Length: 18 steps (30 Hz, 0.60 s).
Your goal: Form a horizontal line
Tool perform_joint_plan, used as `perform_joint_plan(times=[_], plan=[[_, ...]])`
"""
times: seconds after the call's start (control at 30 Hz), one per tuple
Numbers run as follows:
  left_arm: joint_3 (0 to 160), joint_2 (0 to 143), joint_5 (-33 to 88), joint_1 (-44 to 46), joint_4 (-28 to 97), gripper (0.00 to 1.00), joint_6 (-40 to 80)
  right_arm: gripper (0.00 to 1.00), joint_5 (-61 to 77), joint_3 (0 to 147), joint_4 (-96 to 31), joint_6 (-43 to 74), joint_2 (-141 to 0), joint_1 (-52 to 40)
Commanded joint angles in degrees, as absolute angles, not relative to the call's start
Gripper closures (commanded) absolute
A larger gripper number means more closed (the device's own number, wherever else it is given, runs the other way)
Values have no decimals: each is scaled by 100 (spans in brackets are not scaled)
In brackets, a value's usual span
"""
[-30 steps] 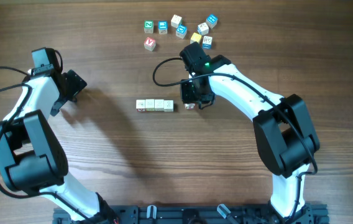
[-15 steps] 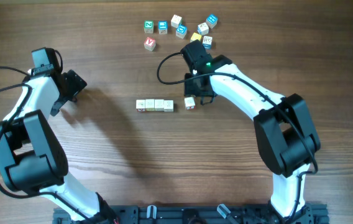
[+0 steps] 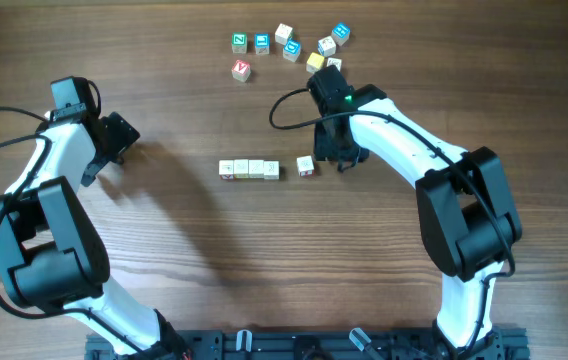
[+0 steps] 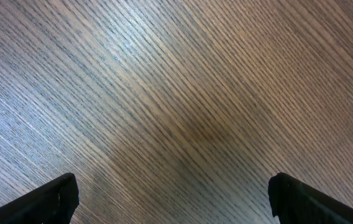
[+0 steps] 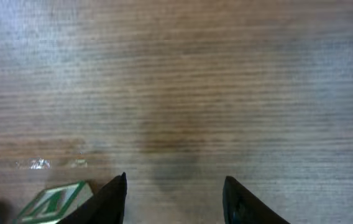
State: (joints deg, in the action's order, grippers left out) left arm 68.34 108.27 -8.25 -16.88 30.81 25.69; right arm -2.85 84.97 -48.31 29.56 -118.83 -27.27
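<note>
horizontal line (image 3: 249,169) of four cream cubes sits mid-frame on desk (image 3: 164,260). fifth cube (image 3: 305,165) just right of it, gap between, so probably unfinished. right hand (image 5: 174,179) spread, empty, beside that cube. left hand (image 4: 173,186) spread wide, upper left, out of way.

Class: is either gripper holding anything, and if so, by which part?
Nothing is held. The left gripper and the right gripper both stand open over the bare table, with nothing between their fingers.

The wooden surface (image 3: 164,260) carries the horizontal line (image 3: 249,169) of 4 cream cubes, 1 separate cube (image 3: 305,165) near its end, and scattered coloured cubes (image 3: 291,50).
</note>
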Motion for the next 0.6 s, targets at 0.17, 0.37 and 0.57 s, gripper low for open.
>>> perform_joint_plan(times=[0.17, 0.37, 0.57], plan=[[6814, 10866, -819, -1684, 3081, 0, 2620, 42, 145, 8462, -4821, 2742, -11915, -2740], [6814, 10866, -819, -1684, 3081, 0, 2620, 73, 156, 8462, -4805, 2565, -11915, -2740], [6814, 10866, -819, -1684, 3081, 0, 2620, 78, 307, 8462, -4810, 2565, -11915, -2740]])
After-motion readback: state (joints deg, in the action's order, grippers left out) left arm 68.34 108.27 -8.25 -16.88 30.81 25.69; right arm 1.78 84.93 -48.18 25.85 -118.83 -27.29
